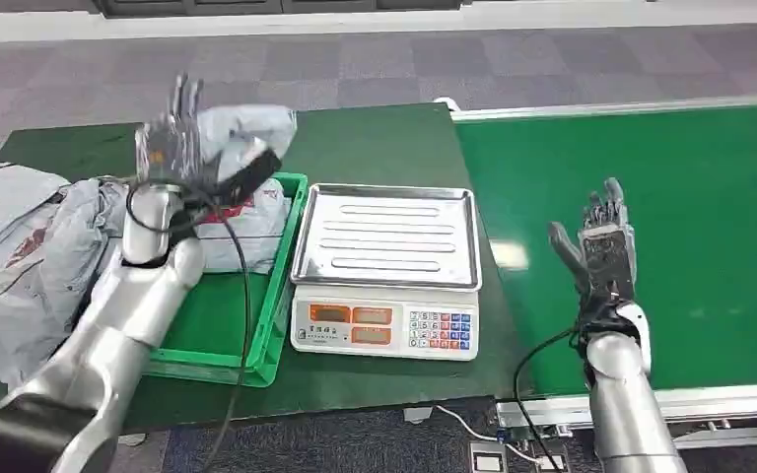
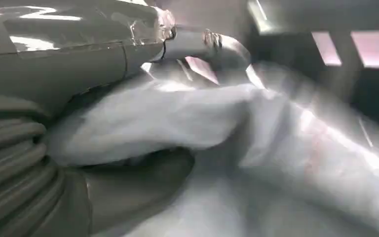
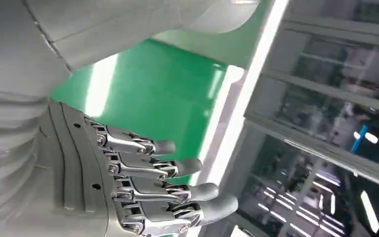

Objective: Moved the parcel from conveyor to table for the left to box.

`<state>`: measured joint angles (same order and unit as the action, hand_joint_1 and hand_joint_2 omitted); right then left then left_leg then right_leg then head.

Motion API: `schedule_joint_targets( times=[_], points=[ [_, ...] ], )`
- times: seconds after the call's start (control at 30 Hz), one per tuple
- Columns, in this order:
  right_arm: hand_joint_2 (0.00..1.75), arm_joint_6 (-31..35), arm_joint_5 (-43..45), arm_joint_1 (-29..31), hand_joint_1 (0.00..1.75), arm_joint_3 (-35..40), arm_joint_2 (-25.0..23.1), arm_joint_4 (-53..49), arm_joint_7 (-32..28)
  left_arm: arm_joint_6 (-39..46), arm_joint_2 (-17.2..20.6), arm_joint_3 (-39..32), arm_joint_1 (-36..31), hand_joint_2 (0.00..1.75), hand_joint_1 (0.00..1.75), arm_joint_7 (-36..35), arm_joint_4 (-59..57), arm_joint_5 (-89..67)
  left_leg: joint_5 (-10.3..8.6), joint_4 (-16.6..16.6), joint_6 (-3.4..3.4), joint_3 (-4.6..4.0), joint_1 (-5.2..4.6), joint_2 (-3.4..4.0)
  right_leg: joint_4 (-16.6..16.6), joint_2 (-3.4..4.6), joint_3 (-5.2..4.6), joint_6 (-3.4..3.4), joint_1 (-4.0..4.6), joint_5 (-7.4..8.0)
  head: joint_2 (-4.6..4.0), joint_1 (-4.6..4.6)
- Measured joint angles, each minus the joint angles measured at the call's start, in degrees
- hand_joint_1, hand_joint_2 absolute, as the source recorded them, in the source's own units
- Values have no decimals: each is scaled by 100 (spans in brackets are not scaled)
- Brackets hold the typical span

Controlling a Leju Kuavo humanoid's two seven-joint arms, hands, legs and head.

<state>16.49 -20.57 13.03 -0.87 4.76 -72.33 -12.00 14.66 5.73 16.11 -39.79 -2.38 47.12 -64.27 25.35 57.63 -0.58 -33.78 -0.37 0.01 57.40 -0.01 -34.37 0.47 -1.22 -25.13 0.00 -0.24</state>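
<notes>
left hand [image 1: 172, 138] grips grey parcel [image 1: 246, 128] above green crate [image 1: 291, 236]; right hand [image 1: 601, 241] spread, holding nothing.

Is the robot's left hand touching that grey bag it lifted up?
Touching. In the left wrist view the grey bag lies pressed between the left robot hand's thumb and palm; the head view shows it raised above the green crate.

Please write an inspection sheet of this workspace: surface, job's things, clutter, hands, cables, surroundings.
Surface: dark green table; bright green conveyor beside it, bare.
Job's things: grey parcel held above the green crate, which holds another parcel.
Clutter: weighing scale, tray empty; grey bags piled beside the crate.
Hands: left hand grips the parcel; right hand open over the conveyor.
Cables: black cable along the left arm; white cable on the floor.
Surroundings: grey tiled floor.
</notes>
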Motion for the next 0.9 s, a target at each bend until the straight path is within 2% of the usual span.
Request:
schedule_joint_targets(
  times=[0.03, 0.1, 0.13, 0.27, 0.9],
  points=[
    [175, -110, 0, -198, 0, -97, 33, -153, 11, -405, 131, -69, 384, 175, 0, 255, 73, 73, 23, -4, -10, 47, -4, 16, 6, 14, 37, -8, -6, -21, 0, -2],
    [175, -276, 18, -411, 0, -287, 46, -371, 15, -670, 332, -130, 1171, 175, 0, 354, 172, 75, 36, 5, -18, 36, -3, 80, 11, 72, -4, -20, 2, -13, 0, -4],
    [175, -322, 15, -491, 0, -357, 57, -474, 13, -668, 373, -158, 1219, 175, 0, 348, 362, 60, 34, 7, -19, 17, 3, 69, 10, 66, -7, -20, 15, -14, 0, 7],
    [175, -401, -4, -575, 0, -471, 62, -659, 11, -889, 483, -282, 1514, 175, 0, 199, 662, 38, 42, -1, -22, 31, 12, 65, 11, 54, -1, -23, 19, -21, 0, 2],
    [175, -396, -81, -592, 0, -558, 62, -766, 37, -1000, 561, -368, 1679, 175, 0, 116, 943, -15, 35, 0, -23, 24, 21, 56, 13, 41, -1, -25, 22, -20, 0, 7]
  ],
)
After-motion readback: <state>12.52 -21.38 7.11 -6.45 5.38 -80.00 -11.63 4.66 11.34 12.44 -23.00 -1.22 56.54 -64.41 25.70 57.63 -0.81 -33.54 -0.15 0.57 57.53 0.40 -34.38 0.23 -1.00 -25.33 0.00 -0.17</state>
